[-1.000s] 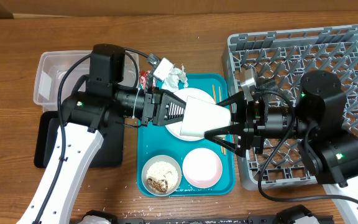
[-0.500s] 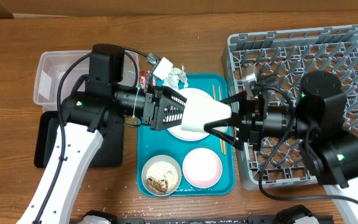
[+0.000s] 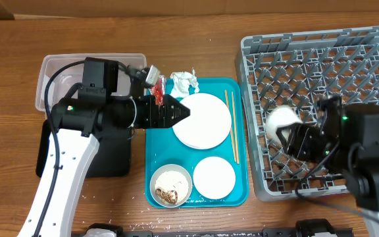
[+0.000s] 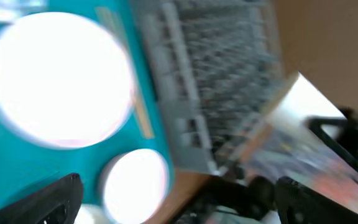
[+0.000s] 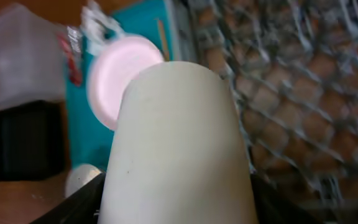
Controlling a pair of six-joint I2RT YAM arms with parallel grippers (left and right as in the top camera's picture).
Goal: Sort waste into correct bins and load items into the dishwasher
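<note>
My right gripper is shut on the small white cup and holds it on its side over the grey dish rack; in the right wrist view the cup fills the space between the fingers. My left gripper stands open and holds nothing at the left edge of the large plate. On the teal tray also lie chopsticks, a pink bowl and a white bowl of rice and scraps. The napkin and red wrapper sit at the tray's far edge.
A clear tub stands at the far left, with the black tray in front of it, partly under my left arm. Loose rice grains dot the table near the front edge. The rack's upright pegs are below the cup.
The cup has passed from my left gripper to my right. The left gripper opened and drew back to the left. The right arm carried the cup rightward over the rack.
</note>
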